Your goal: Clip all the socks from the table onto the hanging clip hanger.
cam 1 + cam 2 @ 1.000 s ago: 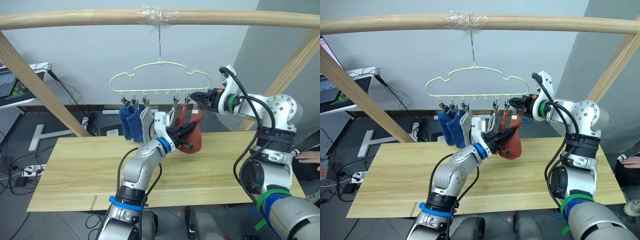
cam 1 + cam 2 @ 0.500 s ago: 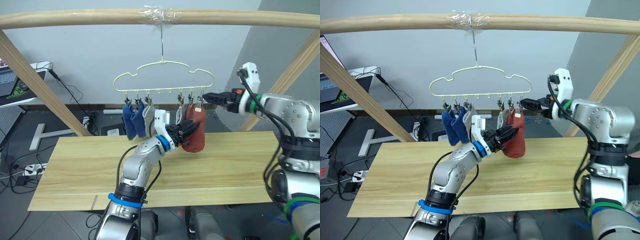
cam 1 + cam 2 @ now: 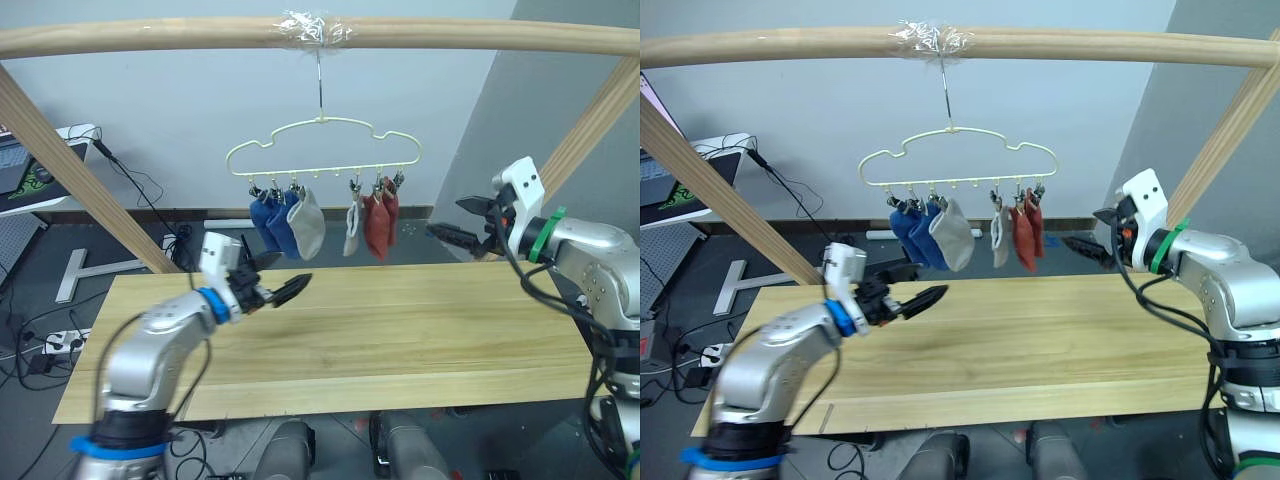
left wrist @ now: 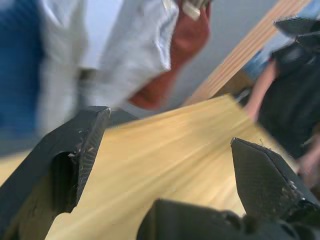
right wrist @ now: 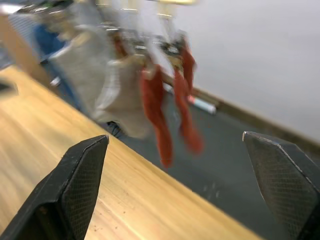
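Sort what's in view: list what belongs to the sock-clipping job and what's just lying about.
Job:
blue socks
grey socks
rust-red socks
clip hanger
table
left pincer, open
right pincer, open

Lying about:
wooden pole frame
floor cables
laptop

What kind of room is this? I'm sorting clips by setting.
Probably a robotics lab or test room, not a home: a bare wooden pole frame holds the clip hanger of socks over a plain table, with cables and a power strip on the floor.
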Available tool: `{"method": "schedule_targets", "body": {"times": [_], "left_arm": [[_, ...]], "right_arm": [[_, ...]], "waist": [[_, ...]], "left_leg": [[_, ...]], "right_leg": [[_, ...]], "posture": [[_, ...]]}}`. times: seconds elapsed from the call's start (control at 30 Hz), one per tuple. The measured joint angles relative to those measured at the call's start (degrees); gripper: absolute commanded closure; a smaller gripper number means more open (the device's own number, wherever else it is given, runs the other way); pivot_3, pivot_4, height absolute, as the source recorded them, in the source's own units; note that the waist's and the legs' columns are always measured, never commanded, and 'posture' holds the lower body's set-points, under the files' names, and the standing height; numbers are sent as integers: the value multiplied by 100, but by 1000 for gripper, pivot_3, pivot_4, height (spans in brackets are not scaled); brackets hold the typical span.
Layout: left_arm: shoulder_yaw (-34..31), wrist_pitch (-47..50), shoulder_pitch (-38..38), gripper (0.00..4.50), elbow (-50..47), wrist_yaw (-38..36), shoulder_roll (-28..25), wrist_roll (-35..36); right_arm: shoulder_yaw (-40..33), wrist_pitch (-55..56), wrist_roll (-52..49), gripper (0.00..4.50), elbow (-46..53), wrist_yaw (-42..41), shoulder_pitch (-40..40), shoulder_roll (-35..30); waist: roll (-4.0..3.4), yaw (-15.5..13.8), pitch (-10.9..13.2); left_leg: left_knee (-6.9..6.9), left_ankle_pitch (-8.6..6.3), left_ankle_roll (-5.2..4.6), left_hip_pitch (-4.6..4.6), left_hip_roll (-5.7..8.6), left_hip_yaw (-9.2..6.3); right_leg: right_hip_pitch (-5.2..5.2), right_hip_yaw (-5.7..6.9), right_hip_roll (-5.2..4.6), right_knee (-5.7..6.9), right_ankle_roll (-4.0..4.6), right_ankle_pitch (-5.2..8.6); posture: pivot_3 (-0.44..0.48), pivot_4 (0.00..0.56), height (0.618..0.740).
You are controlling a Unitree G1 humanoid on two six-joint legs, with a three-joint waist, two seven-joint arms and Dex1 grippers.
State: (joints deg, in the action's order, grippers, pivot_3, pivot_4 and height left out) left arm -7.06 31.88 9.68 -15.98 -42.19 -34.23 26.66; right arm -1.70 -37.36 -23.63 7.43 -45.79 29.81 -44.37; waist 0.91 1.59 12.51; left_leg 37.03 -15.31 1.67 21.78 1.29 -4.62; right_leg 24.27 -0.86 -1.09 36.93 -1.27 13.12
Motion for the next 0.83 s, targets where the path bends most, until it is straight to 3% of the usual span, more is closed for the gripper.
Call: {"method": "schedule_targets", "body": {"times": [0.1,0.33,0.83], "left_arm": [[-488,-126,-229,13,71,-161,-540,-44],[-1467,-523,-796,13,399,-381,-1261,-173],[-1713,-861,-770,13,1021,-701,-1383,-176]], "right_arm": [[172,829,278,0,-339,-427,-241,2],[-154,854,-186,0,-494,-904,-206,108],[-401,770,-434,0,-386,-1170,-361,-59]], "waist": [[8,-21,6],[10,-58,9],[10,-293,9]], "left_leg": [[3,0,0,2,0,-4],[-8,-1,1,5,-11,-31],[-4,-1,2,11,-7,-33]], "right_leg": [[1,-5,-16,-2,-1,1],[7,-4,-17,1,8,-1],[6,-2,-22,-3,27,-12]], "posture": [[81,202,740],[115,193,740],[110,190,740]]}}
